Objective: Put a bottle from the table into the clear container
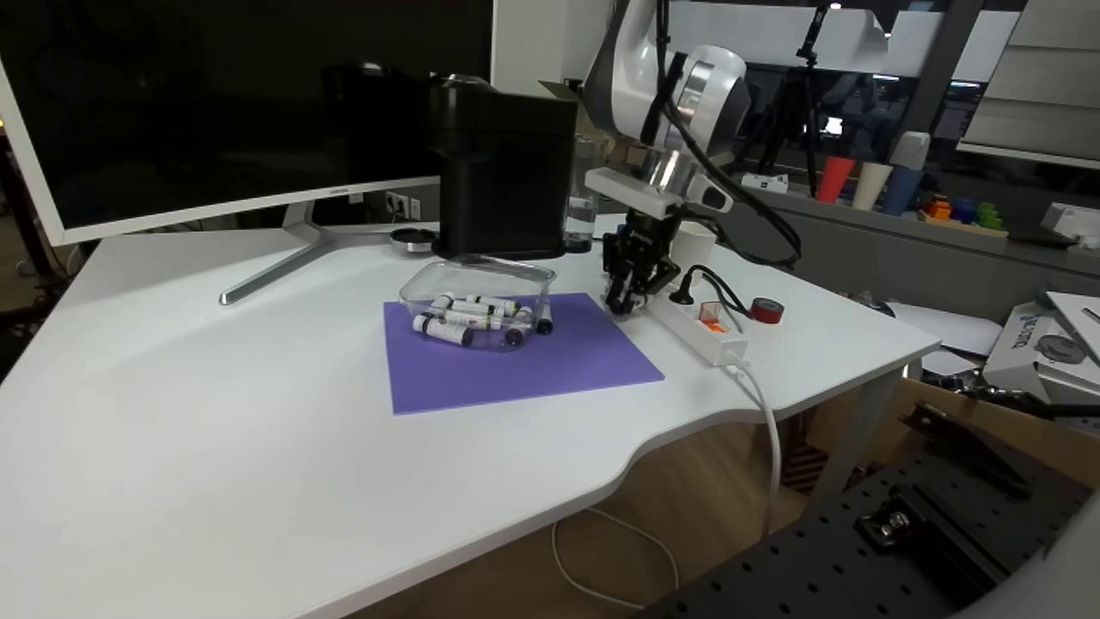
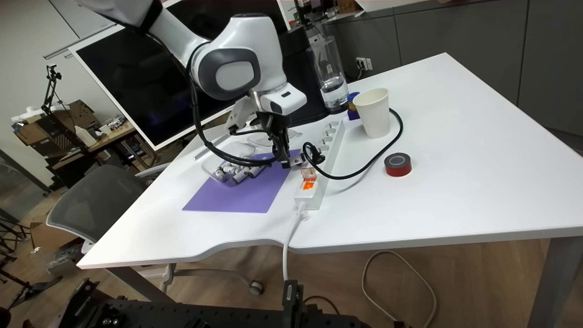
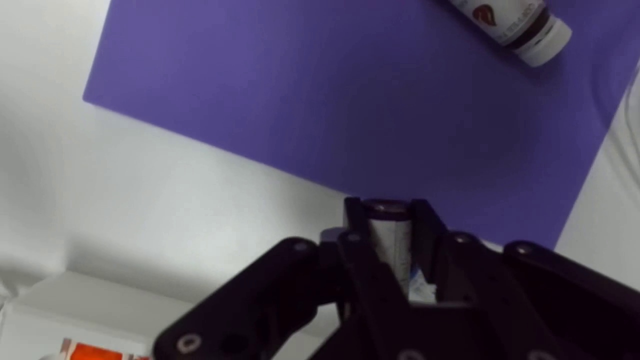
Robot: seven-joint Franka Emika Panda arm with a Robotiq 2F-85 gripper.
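The wrist view alone makes the grasp plain: the gripper [image 3: 386, 207] is clamped on a bottle [image 3: 392, 245], near the edge of the purple mat [image 3: 240, 75]; a second bottle [image 3: 515, 27] lies on it. In both exterior views bottles [image 1: 473, 320], too crowded to count, lie in one clear container [image 1: 481, 279]. The white bench [image 1: 215, 430], above wood floor [image 1: 696, 481], carries one tape roll [image 1: 766, 310]. In an exterior view, three cups [image 1: 870, 186] stand beyond it; in an exterior view, one chair [image 2: 102, 196].
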